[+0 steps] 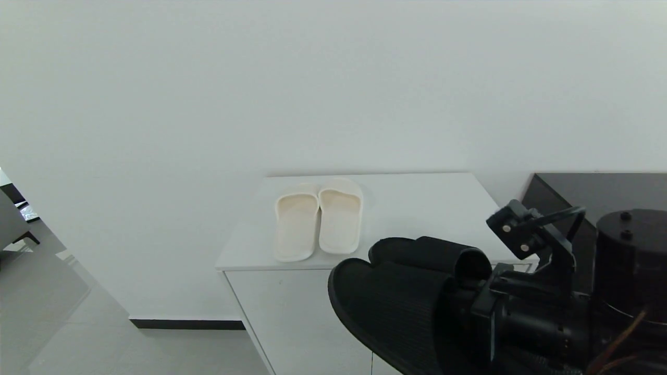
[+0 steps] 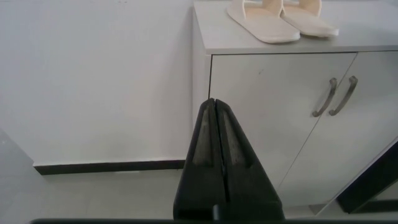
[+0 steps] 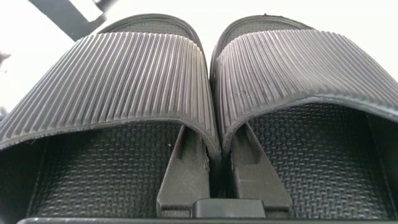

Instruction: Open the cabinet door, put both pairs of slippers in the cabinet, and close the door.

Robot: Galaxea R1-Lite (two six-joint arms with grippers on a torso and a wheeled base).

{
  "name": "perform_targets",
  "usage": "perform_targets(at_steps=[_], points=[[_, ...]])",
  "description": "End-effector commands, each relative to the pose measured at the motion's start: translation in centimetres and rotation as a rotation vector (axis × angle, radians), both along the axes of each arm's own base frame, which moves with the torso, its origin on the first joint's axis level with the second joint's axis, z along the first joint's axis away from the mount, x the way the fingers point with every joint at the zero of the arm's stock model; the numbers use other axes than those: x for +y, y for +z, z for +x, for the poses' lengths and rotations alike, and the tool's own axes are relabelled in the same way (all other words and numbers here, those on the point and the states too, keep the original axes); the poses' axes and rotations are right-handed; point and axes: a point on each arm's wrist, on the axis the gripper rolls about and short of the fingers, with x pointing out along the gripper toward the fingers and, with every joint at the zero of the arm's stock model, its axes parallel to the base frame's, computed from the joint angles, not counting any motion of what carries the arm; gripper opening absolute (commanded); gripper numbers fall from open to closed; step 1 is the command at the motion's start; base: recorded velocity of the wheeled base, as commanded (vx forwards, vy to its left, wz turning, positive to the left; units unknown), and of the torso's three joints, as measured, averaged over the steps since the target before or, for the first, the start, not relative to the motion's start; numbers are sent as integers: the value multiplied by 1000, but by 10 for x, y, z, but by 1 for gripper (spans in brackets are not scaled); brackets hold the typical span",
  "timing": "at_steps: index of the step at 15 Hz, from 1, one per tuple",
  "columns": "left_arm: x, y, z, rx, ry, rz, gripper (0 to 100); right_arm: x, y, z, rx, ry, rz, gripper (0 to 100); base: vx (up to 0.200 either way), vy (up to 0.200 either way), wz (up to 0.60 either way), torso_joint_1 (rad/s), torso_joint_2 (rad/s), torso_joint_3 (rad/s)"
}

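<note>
A pair of cream slippers lies side by side on top of the white cabinet, toward its left part; the cream slippers also lie above the cabinet front. Both cabinet doors are closed, their two handles meeting at the middle. My left gripper hangs shut with nothing in it, level with the cabinet's left front corner. The pair of black slippers is held in the air before the cabinet's right front. My right gripper is shut on the black slippers, its fingers under the straps pinching the inner edges together.
A black glossy unit stands directly right of the cabinet. A white wall runs behind, with a dark skirting strip at the floor. Grey tiled floor lies open to the left of the cabinet. Furniture legs show at the far left.
</note>
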Motion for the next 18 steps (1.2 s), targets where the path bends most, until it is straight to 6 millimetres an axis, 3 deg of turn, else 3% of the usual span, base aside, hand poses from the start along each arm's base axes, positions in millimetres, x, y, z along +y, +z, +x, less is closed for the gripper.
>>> perform_targets(at_steps=[1,9,14,18], points=[[0,0,0,1,-1,0,0,-9,2,-12,-8,18,10,0,-200,0,0,12,2,2],[0,0,0,1,-1,0,0,-18,-1,-22,-3,52,17,0,-200,0,0,2,0,1],[0,0,0,1,-1,0,0,-24,-3,-27,8,98,23,0,0,0,0,0,0,0],[0,0,0,1,-1,1,0,-25,-7,-27,28,129,16,0,0,-200,0,5,-1,5]])
